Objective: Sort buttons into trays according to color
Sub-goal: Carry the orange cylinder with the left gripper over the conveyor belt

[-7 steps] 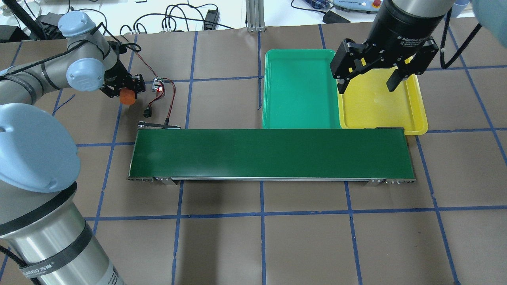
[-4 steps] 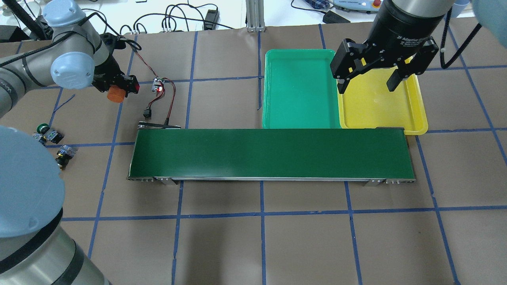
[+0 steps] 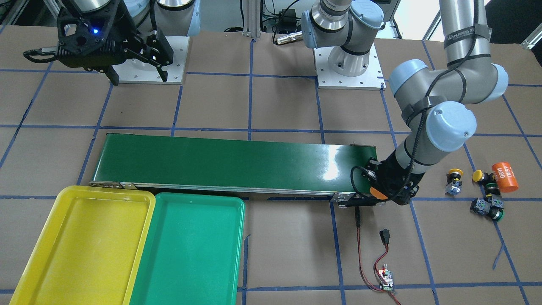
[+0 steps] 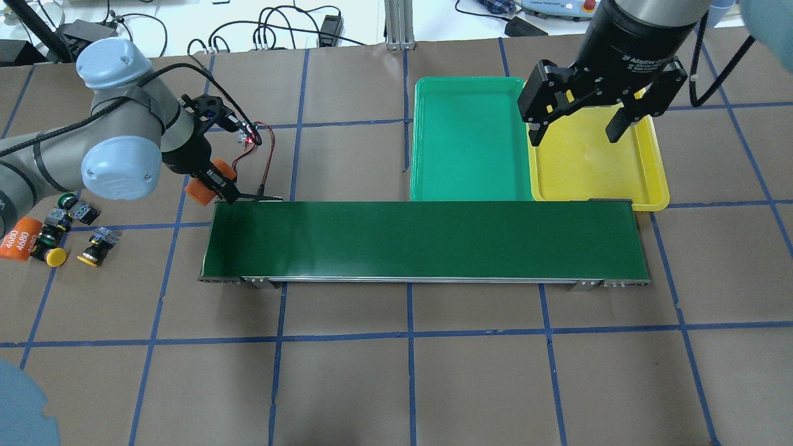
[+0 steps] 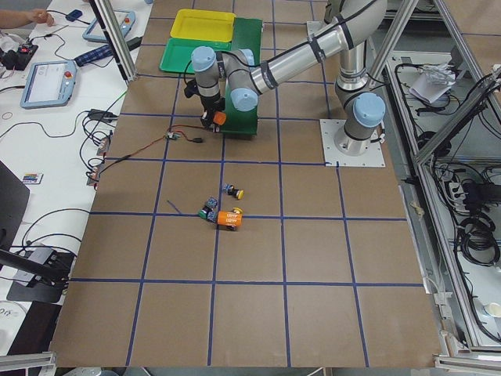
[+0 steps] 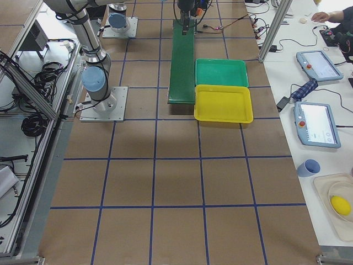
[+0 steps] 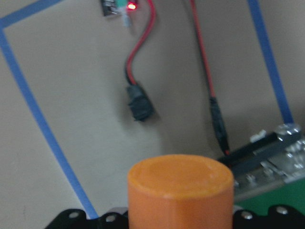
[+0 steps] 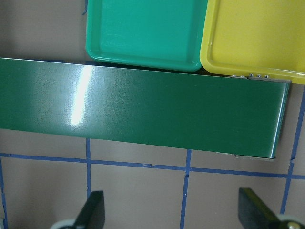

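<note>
My left gripper (image 4: 212,183) is shut on a plain orange cylinder (image 4: 198,192), held at the back left corner of the conveyor belt (image 4: 421,238); the cylinder fills the bottom centre of the left wrist view (image 7: 180,191). Two yellow buttons (image 4: 56,256) (image 4: 90,259) and one green button (image 4: 64,200) (image 4: 42,243) lie in a cluster on the table at far left, apart from both grippers. The green tray (image 4: 471,139) and the yellow tray (image 4: 588,173) stand side by side behind the belt's right half, both empty. My right gripper (image 4: 573,134) is open and empty above the yellow tray's left part.
An orange cylinder marked 4680 (image 4: 17,238) lies against the button cluster. A small circuit board (image 4: 249,135) with red and black wires lies behind the belt's left end, close to my left gripper. Blue tape lines grid the brown table.
My left arm has swung the orange cylinder forward and right, from behind the wires to the belt's back left corner. The buttons and the 4680 cylinder have come into view. The right arm has not moved.
</note>
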{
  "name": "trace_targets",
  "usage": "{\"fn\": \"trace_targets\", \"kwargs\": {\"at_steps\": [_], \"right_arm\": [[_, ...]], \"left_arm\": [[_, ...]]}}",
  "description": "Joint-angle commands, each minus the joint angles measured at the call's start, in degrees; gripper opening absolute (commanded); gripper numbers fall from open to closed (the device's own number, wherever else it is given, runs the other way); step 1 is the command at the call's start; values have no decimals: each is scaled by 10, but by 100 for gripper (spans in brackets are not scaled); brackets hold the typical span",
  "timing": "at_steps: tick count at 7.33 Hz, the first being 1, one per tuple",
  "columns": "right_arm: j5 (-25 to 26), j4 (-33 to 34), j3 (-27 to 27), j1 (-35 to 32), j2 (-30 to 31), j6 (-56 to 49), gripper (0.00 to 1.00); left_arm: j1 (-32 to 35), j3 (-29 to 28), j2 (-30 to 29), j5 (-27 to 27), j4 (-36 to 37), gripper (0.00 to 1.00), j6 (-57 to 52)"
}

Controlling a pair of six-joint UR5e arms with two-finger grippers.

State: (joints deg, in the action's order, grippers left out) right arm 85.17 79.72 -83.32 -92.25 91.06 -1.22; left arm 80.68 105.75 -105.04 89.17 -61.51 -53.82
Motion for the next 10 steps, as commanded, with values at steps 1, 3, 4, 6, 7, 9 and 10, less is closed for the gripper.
{"fn": "trace_targets", "kwargs": {"at_steps": [1,3,4,6,7,9,10], "right_arm": [[2,-1,0,0,0,-1,100],[2,-1,0,-1,0,0,100],[2,0,0,-1,0,0,100],[1,-1,0,-1,0,0,100],[1,-1,0,-1,1,0,100],[2,-1,0,-1,0,0,100],[2,0,0,-1,0,0,100]], "left_arm": [[45,50,59,-2,1,0,-204],[55,99,88,-3,25,0,-305],[54,124,93,-15,29,0,-310],[55,129,91,-26,43,0,-330],[55,129,83,-25,44,0,-334],[59,133,70,-26,77,8,-328],[61,134,74,-27,77,21,-327]]}}
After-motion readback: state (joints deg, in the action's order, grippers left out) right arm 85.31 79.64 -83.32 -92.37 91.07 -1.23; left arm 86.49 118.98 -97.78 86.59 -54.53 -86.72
